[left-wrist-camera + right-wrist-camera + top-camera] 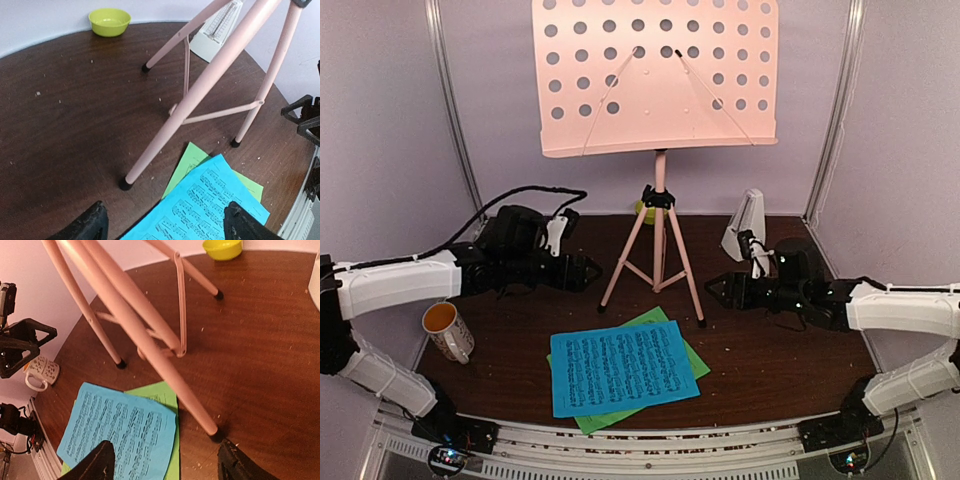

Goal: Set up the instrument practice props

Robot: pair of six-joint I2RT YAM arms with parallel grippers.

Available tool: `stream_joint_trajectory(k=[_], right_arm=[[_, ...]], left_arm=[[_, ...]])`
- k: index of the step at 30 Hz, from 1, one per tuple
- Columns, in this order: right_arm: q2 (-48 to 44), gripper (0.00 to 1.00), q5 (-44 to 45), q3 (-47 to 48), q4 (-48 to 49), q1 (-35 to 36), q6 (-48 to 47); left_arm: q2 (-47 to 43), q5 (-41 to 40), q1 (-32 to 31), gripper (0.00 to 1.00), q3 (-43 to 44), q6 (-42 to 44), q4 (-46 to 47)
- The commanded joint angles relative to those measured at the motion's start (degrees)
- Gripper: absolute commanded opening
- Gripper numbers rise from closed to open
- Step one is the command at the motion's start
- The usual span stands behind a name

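Observation:
The pink perforated music stand (655, 75) stands upright on its tripod legs (658, 255) at the middle of the dark table. A blue music sheet (622, 367) lies flat in front of it, on top of a green sheet (692, 352). The white pyramid metronome (746, 225) stands at the back right. My left gripper (592, 272) is open just left of the front left leg (165, 137), holding nothing. My right gripper (716, 290) is open just right of the front right leg (165, 370), also with nothing in it. Both sets of fingers hover above the sheets' edges in the wrist views.
A white mug (447, 331) with an orange inside sits at the left near the left arm. A small lime-green bowl (110, 22) rests at the back behind the stand. The table's near edge runs just below the sheets.

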Motion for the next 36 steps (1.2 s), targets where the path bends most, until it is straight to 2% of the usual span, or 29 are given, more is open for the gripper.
stream_joint_trajectory(k=[1, 5, 10, 16, 25, 31, 36], right_arm=[[0.2, 0.7, 2.1, -3.1, 2.1, 4.8, 5.9], [3.7, 0.65, 6.4, -5.1, 7.9, 8.4, 9.3], [11.7, 0.58, 8.8, -4.9, 14.5, 10.7, 12.4], [20.7, 0.51, 10.2, -1.9, 17.1, 12.3, 13.6], [27.2, 0.44, 12.8, 1.9, 18.2, 13.0, 14.6], [29.3, 0.42, 14.1, 3.3, 17.2, 13.0, 15.2], [30.1, 0.47, 15.3, 3.9, 16.3, 13.0, 15.3]], left_arm=[[-2.3, 3.4, 0.1, 0.81, -8.3, -5.8, 8.1], [-3.0, 3.4, -0.4, 0.78, -14.2, -7.7, 11.3], [-1.9, 3.2, -0.8, 0.78, -16.6, -8.5, 12.7], [-1.0, 2.8, -0.8, 0.78, -19.5, -9.5, 15.5], [-0.4, 2.6, -0.8, 0.77, -19.0, -8.3, 15.5], [1.4, 2.7, -0.8, 0.78, -18.4, -8.1, 15.9], [2.8, 3.5, -0.8, 0.78, -18.5, -8.5, 17.4]])
